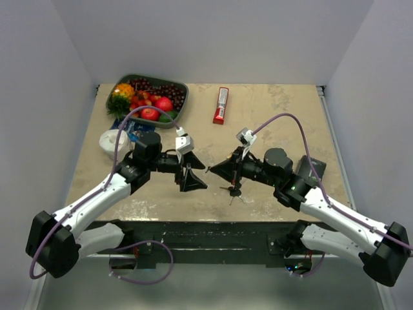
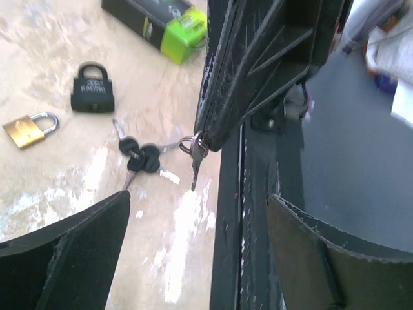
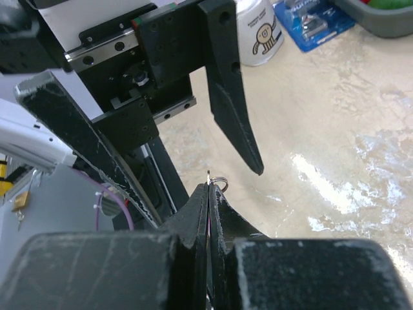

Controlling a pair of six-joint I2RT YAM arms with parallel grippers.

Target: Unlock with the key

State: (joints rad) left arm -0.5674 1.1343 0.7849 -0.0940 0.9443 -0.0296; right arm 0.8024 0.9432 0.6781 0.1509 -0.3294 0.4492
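My right gripper (image 3: 211, 187) is shut on the key (image 2: 143, 155), pinching its silver ring right at the fingertips. One blade dangles from the ring. The black-headed keys lie on the table, apart from the held key. From above, the key (image 1: 233, 190) shows at the right gripper's fingertips, between the two grippers. My left gripper (image 2: 199, 196) faces it, open, with nothing between its fingers. A black padlock (image 2: 93, 88) and a small brass padlock (image 2: 29, 127) lie on the table beyond the keys, apart from both grippers.
A black and green box (image 2: 164, 19) lies beyond the padlocks. A fruit bowl (image 1: 184, 87), a white cup (image 1: 113, 139) and a blue packet (image 1: 132, 131) sit at the back left. A red and white item (image 1: 221, 105) lies at the back centre. The table's front frame (image 2: 248, 226) runs just below the grippers.
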